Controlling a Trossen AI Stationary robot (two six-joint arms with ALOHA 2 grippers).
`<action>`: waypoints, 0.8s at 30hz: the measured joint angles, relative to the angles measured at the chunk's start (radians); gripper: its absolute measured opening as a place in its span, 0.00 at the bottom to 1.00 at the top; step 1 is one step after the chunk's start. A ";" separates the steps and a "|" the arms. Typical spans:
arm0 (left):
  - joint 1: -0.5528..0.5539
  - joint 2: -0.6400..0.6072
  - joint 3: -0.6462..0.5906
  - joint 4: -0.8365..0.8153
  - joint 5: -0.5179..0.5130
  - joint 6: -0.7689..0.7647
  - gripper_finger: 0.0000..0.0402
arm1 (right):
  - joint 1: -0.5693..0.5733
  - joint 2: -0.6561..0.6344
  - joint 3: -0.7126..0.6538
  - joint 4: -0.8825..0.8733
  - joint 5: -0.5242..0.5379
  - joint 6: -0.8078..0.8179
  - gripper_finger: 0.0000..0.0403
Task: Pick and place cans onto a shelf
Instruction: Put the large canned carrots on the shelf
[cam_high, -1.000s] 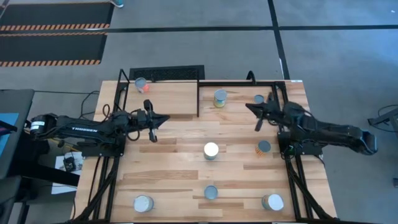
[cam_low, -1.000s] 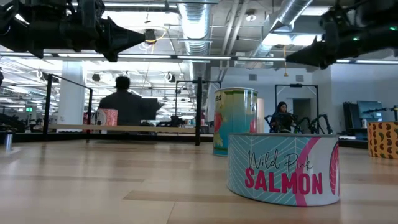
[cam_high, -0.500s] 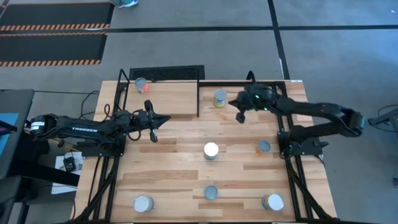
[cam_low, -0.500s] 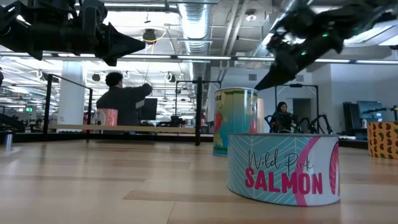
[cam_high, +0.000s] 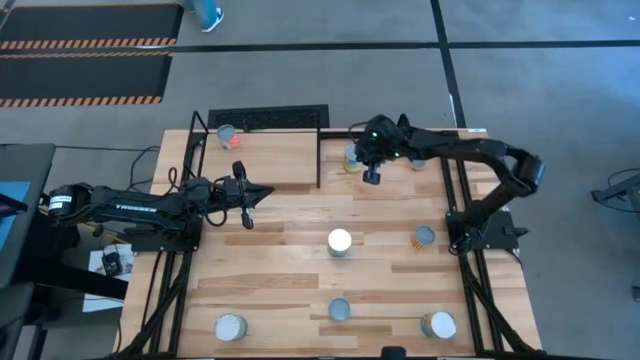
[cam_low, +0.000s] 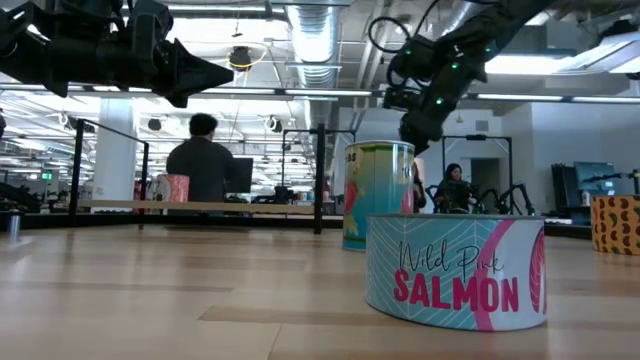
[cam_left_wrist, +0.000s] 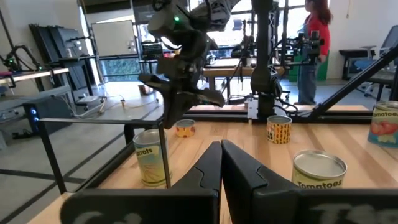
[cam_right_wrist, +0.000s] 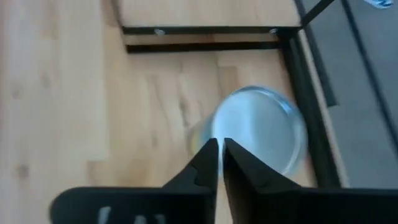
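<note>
My right gripper (cam_high: 371, 176) is shut and points down just above and beside a tall yellowish can (cam_high: 352, 157). The can stands upright on the table by the shelf's right end, and its silver top (cam_right_wrist: 261, 129) shows past the fingertips (cam_right_wrist: 221, 147). In the low view the gripper (cam_low: 412, 138) hangs by the can's top edge (cam_low: 378, 190). My left gripper (cam_high: 252, 194) is shut and empty, held level above the table by the shelf's near edge. The shelf (cam_high: 270, 155) holds one small can (cam_high: 227, 135) at its far left.
Other cans stand on the table: a small one (cam_high: 415, 160) at far right, an orange one (cam_high: 425, 236), a white-topped one (cam_high: 340, 241) in the middle, and three (cam_high: 340, 308) (cam_high: 230, 327) (cam_high: 438, 325) near the front edge. Black rods (cam_high: 319, 155) edge the shelf. People show in the room behind.
My right gripper has swung from the table's right side toward the left and far edge, tipped from level to pointing down, and now hangs by the tall yellowish can. The cans have stayed where they were.
</note>
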 joint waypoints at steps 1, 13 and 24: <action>0.000 0.000 0.000 0.000 0.000 0.000 0.00 | 0.002 0.008 0.010 -0.006 0.019 -0.019 0.15; 0.000 0.000 0.000 -0.010 -0.002 0.009 0.00 | 0.003 0.036 0.059 -0.083 0.059 -0.105 0.36; 0.000 0.000 0.000 -0.012 0.002 0.011 0.00 | 0.001 0.119 0.063 -0.052 0.100 -0.142 0.39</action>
